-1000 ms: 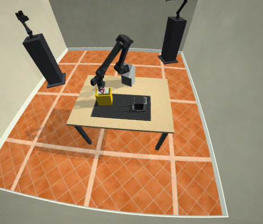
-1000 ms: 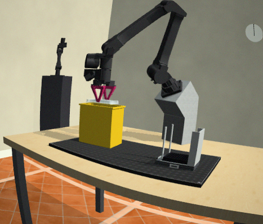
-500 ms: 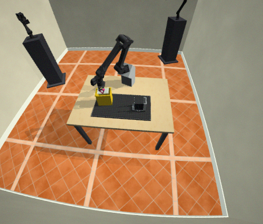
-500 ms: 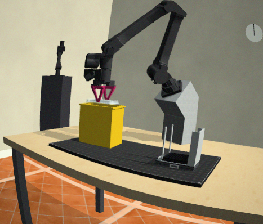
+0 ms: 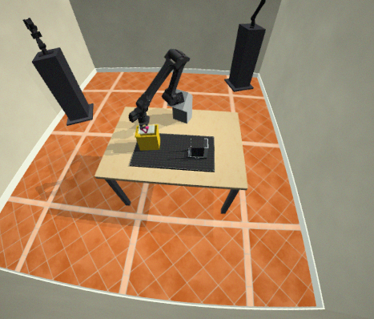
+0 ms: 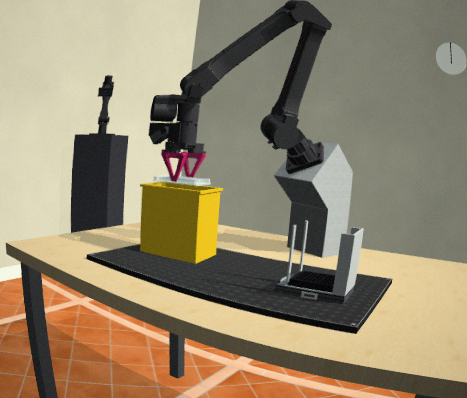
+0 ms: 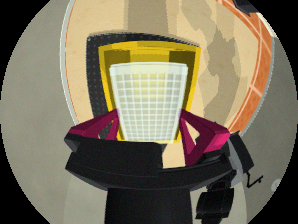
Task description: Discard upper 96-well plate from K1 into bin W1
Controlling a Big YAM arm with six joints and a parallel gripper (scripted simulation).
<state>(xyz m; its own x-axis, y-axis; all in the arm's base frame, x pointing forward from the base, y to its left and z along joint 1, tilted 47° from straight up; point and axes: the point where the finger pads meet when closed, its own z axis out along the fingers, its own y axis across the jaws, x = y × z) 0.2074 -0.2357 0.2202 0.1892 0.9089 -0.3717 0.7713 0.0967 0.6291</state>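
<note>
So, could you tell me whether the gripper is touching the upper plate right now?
Touching. In the exterior view the gripper's pink fingers clamp the white plate, holding it level just above the yellow bin's rim.

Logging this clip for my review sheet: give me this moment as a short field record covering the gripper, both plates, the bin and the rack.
gripper: shut on the upper 96-well plate, magenta fingers gripping it
upper 96-well plate: white, held level just above the bin's mouth, not yet inside
plastics bin W1: yellow, upright on the black mat
stack rack K1: on the mat's other end, two thin posts and a grey back wall
lower plate: dark, lying in the rack's base
task state: plate over the bin, not released
</note>
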